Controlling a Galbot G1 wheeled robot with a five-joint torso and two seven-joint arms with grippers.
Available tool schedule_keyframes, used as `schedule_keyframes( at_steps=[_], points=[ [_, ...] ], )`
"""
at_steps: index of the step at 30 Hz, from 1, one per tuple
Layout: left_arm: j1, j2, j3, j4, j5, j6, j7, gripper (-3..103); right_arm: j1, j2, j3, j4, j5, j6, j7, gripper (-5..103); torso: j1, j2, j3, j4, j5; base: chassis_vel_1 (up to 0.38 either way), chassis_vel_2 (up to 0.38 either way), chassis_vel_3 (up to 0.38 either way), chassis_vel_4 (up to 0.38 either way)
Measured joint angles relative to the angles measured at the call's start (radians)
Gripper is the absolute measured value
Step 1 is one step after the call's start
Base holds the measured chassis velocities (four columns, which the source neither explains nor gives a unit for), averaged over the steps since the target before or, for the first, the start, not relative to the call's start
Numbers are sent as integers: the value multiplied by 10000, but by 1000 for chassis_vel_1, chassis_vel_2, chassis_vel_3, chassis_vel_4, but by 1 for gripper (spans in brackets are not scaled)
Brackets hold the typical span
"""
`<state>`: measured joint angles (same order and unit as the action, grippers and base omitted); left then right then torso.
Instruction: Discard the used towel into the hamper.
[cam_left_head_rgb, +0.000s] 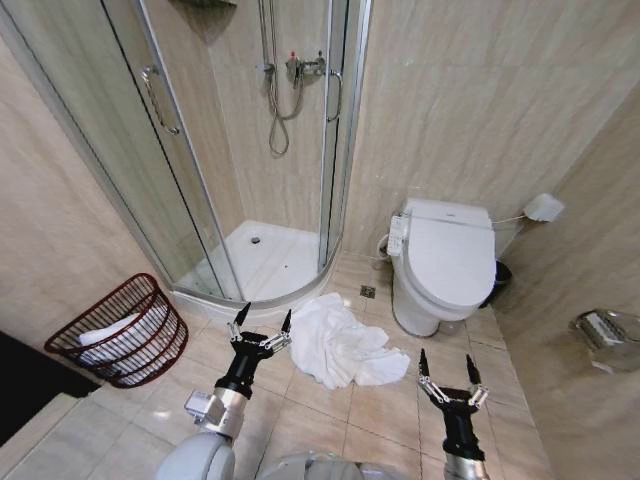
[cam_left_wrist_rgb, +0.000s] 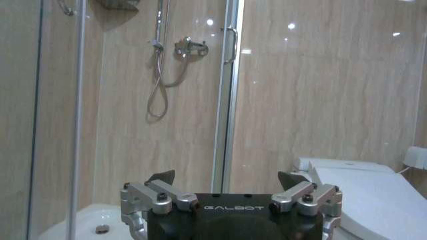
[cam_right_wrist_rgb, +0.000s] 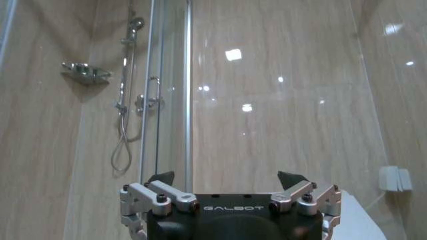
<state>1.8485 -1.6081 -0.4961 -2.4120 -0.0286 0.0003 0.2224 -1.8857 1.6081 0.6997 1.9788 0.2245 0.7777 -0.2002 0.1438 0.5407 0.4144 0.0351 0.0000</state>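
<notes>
The used towel (cam_left_head_rgb: 338, 345) lay crumpled on the floor tiles (cam_left_head_rgb: 390, 410), just in front of the shower tray (cam_left_head_rgb: 262, 262) and beside the base of the toilet (cam_left_head_rgb: 440, 262). The hamper (cam_left_head_rgb: 122, 331) stood well apart to the robot's left, tipped so its mouth faced up and to the left, with something white already inside. The left gripper (cam_left_head_rgb: 262, 322) hung just left of the towel with its fingers spread and holding nothing; the right gripper (cam_left_head_rgb: 447, 366) was near the towel's right side, also spread and empty. Both wrist views looked level at the shower wall rather than down at the floor. The task appeared to be at its start, the towel not yet picked up. The next move would call for lowering a gripper onto a raised fold of cloth and closing on it firmly enough to lift the whole bundle.
</notes>
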Motion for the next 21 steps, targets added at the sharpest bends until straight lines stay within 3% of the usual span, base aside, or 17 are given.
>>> schedule_keyframes(
  at_steps=[7, 12, 21],
  points=[
    [0, 0, 0, 0, 0, 0, 0, 100, 36, 0, 23, 35, 57, 277, 44, 100, -120, -317, -195, 0, 0, 0, 0, 0, 0],
    [0, 0, 0, 0, 0, 0, 0, 100, 84, 0, 20, 35, 607, 447, -524, 100, -206, -528, -322, 0, 0, 0, 0, 0, 0],
    [0, 0, 0, 0, 0, 0, 0, 100, 133, 0, 74, 36, 804, 466, -821, 100, -328, -868, -540, 0, 0, 0, 0, 0, 0]
  ],
)
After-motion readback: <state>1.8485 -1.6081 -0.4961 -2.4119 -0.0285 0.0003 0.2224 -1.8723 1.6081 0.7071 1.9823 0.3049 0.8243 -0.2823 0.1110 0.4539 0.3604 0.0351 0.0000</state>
